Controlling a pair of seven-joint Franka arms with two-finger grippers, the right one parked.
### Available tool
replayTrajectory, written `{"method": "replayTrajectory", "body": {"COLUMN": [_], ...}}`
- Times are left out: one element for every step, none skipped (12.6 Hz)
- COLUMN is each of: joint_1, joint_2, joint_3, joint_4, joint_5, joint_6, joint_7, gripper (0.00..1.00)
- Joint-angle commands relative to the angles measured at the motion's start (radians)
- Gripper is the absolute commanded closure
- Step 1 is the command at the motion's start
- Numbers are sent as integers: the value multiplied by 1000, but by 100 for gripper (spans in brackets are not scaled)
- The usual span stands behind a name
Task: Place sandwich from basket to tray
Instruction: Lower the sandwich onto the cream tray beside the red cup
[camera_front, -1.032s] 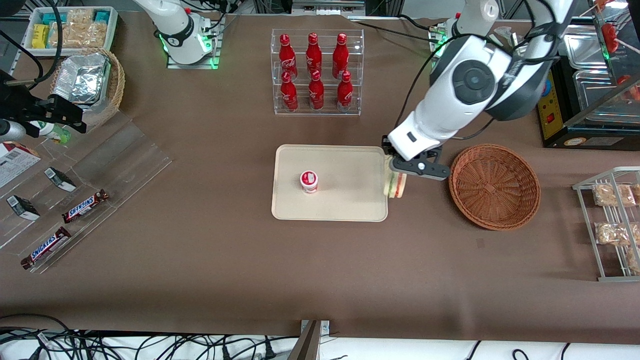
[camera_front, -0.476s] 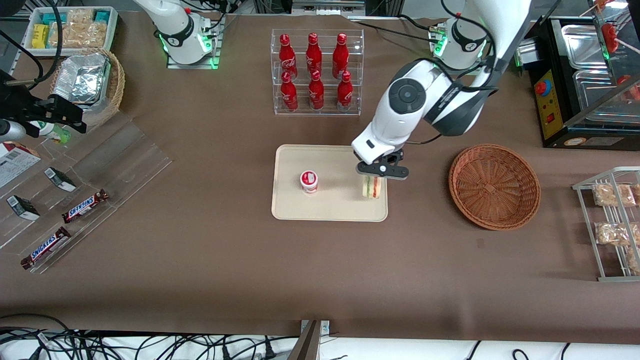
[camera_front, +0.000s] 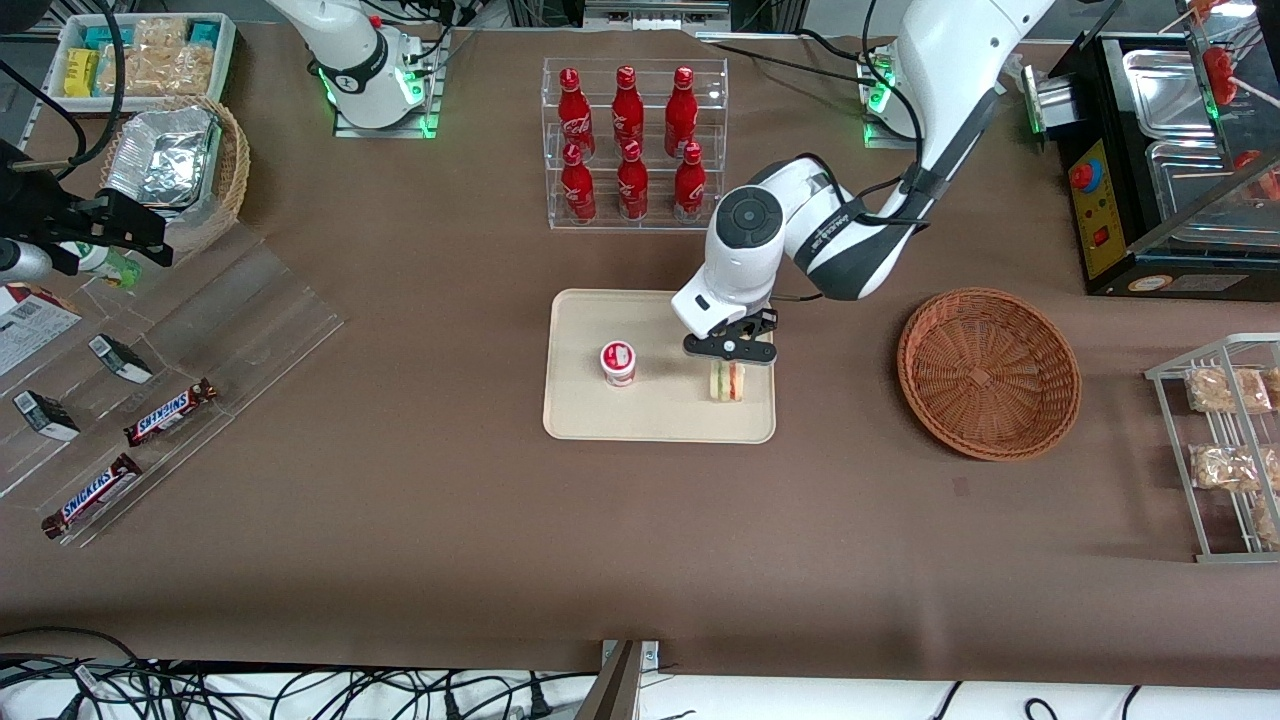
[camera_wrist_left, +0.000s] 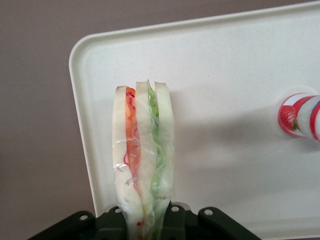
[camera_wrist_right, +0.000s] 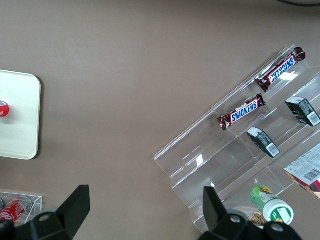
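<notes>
my gripper (camera_front: 729, 366) fingers pinch the sandwich (camera_front: 727, 381) upright, long axis straight down over the tray (camera_front: 660, 415) beside the cup (camera_front: 618, 363), i'd just lower n release.

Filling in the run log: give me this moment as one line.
gripper: shut on sandwich | sandwich: over tray, beside cup | basket: empty | release: not yet

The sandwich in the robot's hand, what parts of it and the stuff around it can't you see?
- Sandwich: its gripped end is hidden by the gripper in the left wrist view; whether it touches the tray cannot be told in either view.
- Sandwich in the front view: its upper part is covered by the gripper.
- Small cup: cut off by the picture's edge in the left wrist view.
- Basket: outside the left wrist view.
</notes>
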Motion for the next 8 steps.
{"method": "replayTrajectory", "body": {"joint_1": [-14, -16, -17, -25, -29, -29, -29, -29], "joint_2": [31, 38, 48, 57, 60, 66, 66, 68], "joint_3": [3, 3, 3, 3, 5, 5, 5, 5], "joint_4": [14, 16, 16, 16, 16, 17, 19, 19], "joint_5": [36, 50, 75, 89, 104, 109, 109, 109], "joint_6": [37, 39, 39, 39, 39, 39, 39, 39], "joint_7": [-29, -37, -55, -70, -80, -87, -93, -118], "gripper": [100, 100, 100, 100, 100, 98, 84, 67]}}
